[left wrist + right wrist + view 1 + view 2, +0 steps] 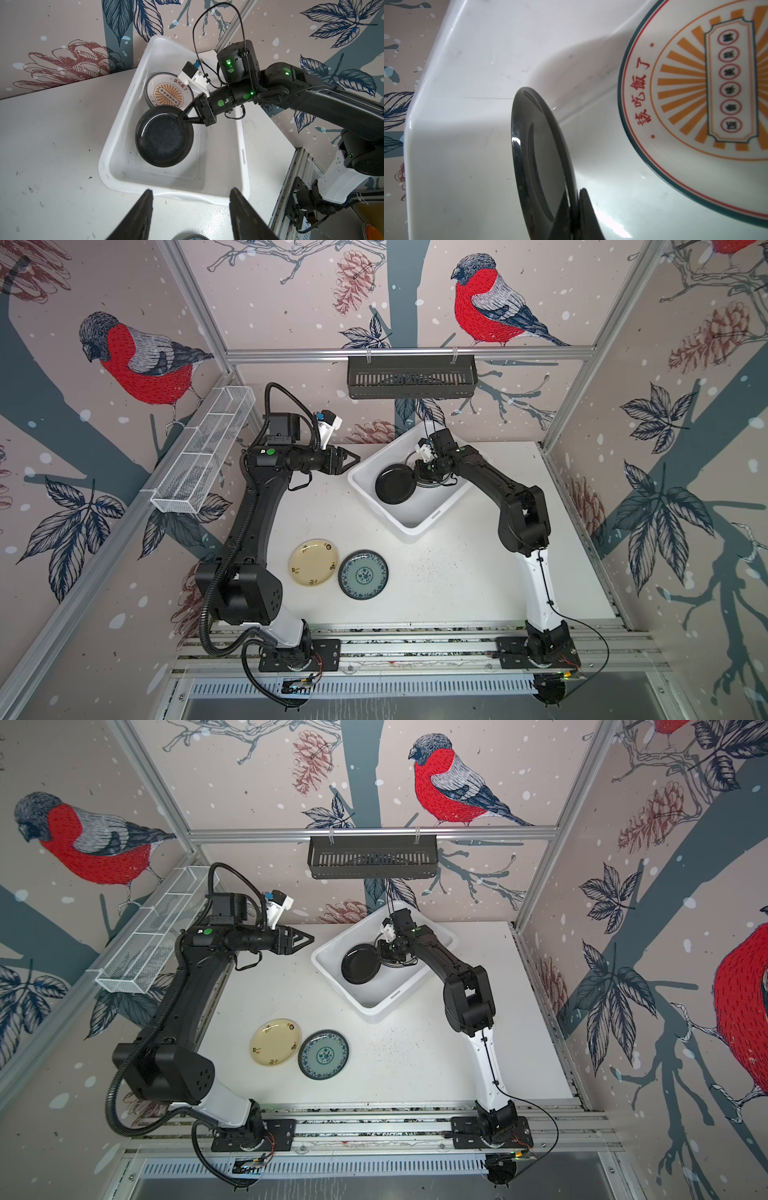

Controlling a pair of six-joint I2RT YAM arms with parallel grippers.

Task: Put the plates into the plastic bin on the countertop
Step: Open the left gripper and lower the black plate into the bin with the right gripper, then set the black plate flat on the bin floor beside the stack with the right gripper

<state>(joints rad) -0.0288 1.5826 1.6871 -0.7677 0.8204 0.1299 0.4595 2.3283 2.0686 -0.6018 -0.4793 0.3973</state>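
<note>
Countertop: flat white speckled tabletop (457, 572); cream-yellow round plate (313, 562) and teal blue-rimmed plate (363, 574) wait at seven o'clock
Bin: large white plastic tub (415, 516), twelve o'clock; white sunburst plate (168, 91) inside
Black plate: glossy round dish (394, 484); tilted inside the tub, seemingly for lowering
Right gripper (180, 120): pinching its rim
Left gripper (354, 457): spread, empty

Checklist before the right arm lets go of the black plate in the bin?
1. Grip: right gripper jaws shut on the round black plate rim: ok.
2. Plate inside the white plastic bin: ok.
3. Plate down on the bin floor: cannot tell; it hangs tilted.
4. Clear of the white orange-sunburst plate: cannot tell.
5. Clearance: left gripper outside the bin, jaws open, empty: ok.
6. All plates binned: not ok; cream-yellow round plate and teal blue-rimmed round plate lie on the white countertop.
</note>
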